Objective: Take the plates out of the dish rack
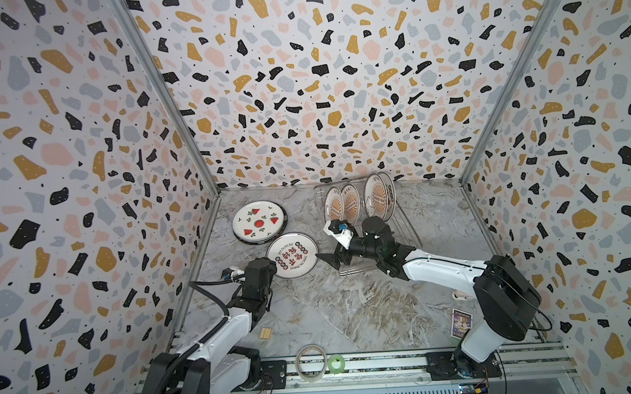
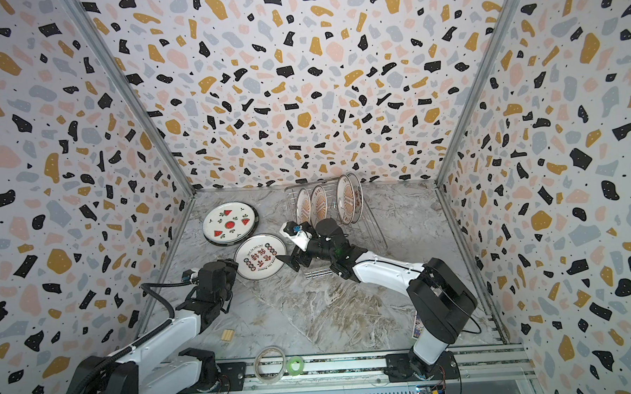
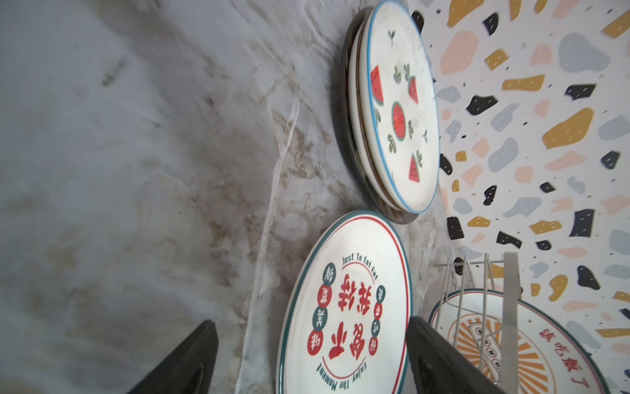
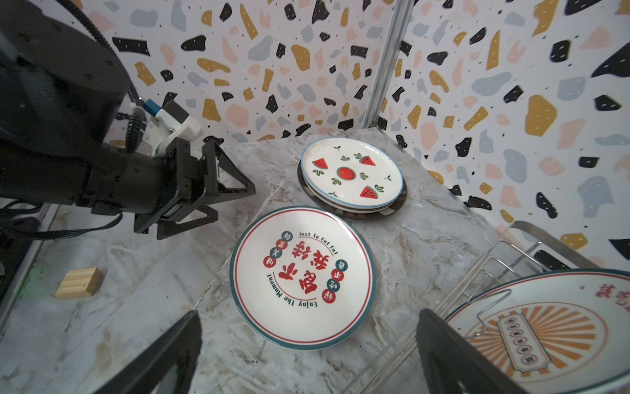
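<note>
Nearest the camera, two tape rolls (image 1: 298,364) are seen on the rail (image 1: 387,363), and a wooden block (image 1: 265,334) is set just beyond on the marble table (image 1: 348,306). Next, the left gripper (image 4: 235,204) is held with jaws apart, nothing gripped, just beside the red-character plate (image 1: 292,255), which is laid flat on the table. The right gripper (image 1: 329,256) is also spread wide and empty, positioned at the near left corner of the dish rack (image 1: 407,234). Farther left, the watermelon plate (image 1: 259,222) is stacked on others; the count underneath can't be resolved, probably two or three. At the back, four sunburst plates (image 1: 351,203) are stood upright in the rack's far end.
</note>
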You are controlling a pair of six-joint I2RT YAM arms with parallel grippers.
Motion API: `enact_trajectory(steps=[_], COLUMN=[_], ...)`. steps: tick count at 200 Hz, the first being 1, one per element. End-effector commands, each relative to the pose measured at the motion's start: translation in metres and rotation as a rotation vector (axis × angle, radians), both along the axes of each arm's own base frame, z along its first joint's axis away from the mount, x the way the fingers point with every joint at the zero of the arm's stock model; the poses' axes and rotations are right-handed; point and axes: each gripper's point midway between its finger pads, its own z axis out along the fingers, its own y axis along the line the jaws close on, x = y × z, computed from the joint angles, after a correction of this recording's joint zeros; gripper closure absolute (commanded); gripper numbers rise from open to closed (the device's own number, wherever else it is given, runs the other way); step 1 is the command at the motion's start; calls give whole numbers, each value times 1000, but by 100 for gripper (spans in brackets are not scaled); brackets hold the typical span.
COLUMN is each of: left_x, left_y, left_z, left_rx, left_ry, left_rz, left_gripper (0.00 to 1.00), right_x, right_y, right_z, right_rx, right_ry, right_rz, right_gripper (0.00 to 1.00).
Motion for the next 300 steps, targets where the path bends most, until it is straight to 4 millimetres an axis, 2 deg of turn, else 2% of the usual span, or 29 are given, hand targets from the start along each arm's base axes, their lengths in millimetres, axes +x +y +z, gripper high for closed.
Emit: enact_trajectory(steps=[1,5,20,53,73,105,152,169,184,206,241,259,300], left_x=[3,4,12,31,35,39,41,43,50,65,68,71,83], left_y=[15,16,10,-42,-64,-97,-148,-159,-165,-178,-198,-203,-222], left_z=[30,35,55,118,151,185,233,243,241,233,237,238,232], left_rx=[108,122,175,226,317,395,428,425,448,479,482,494,482], left_ry=[-51,-66,-154,-493,-581,-702,-889,-943,-934,-894,-940,-942,-941], left_rz=[29,22,-44,-342,-426,-528,-659,-691,-696,-748,-836,-852,-909], left_gripper=[3,0,0,1,0,0,0,0,0,0,0,0,0], right_x=[22,26,38,59,72,91,110,121,133,146,164,170,189], right_y=[-30,-36,-59,-97,-126,-168,-204,-216,-224,-227,-228,-224,-208], right_z=[50,52,61,71,79,88,88,85,81,74,66,67,60], right_rx=[176,195,254,301,344,401,431,431,414,395,378,377,330], right_ry=[-8,0,17,38,42,76,75,88,107,133,156,157,192], right_rz=[-124,-147,-226,-355,-451,-556,-656,-722,-766,-781,-797,-778,-738], right_gripper=[1,1,1,1,1,1,1,1,1,1,0,6,32])
